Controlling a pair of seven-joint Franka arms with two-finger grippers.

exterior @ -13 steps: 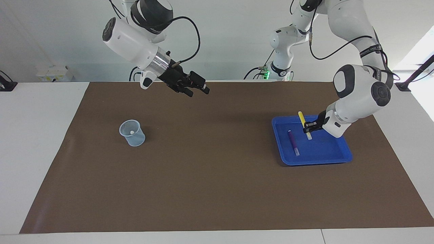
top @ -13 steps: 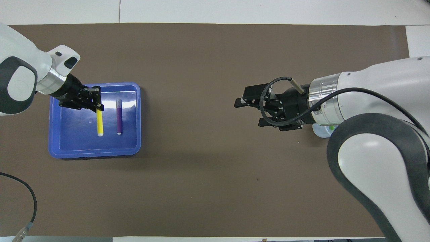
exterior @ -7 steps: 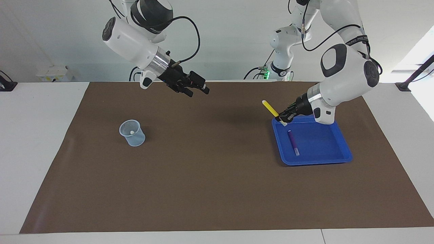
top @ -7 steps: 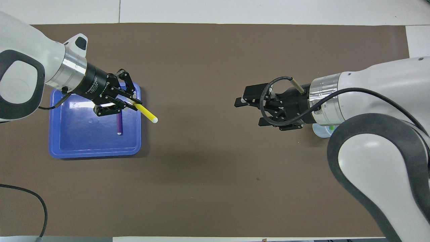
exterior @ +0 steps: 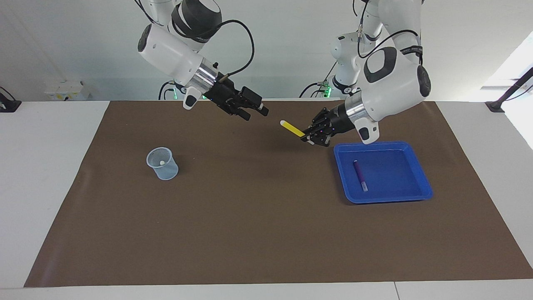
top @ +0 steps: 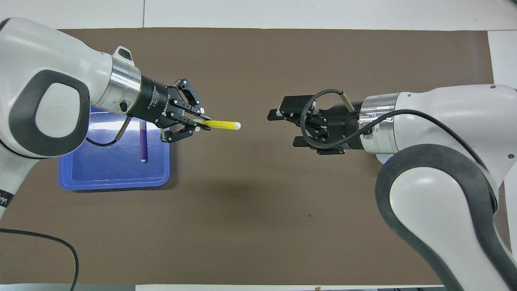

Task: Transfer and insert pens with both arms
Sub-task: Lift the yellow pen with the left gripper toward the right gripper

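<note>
Over the brown mat, left end effector (exterior: 310,136) clamps yellow pen (exterior: 292,128) by its tail, long overhang; right end effector (exterior: 255,110) gapes empty: misaligned handover could lever it loose. Purple pen (exterior: 360,175) lies in tray (exterior: 420,166)

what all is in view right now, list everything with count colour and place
yellow pen: one, yellow with a pale tip, held in the air over the mat, tip pointing toward the right arm
purple pen: one, purple with a pale end, lying in the tray
tray: one, blue, on the mat toward the left arm's end of the table
cup: one, clear bluish, on the mat toward the right arm's end, something small and pale inside
mat: one, brown, covering most of the table
left tool: one, black, shut on the yellow pen, over the mat beside the tray
right tool: one, black, open, over the mat, facing the pen's tip
</note>
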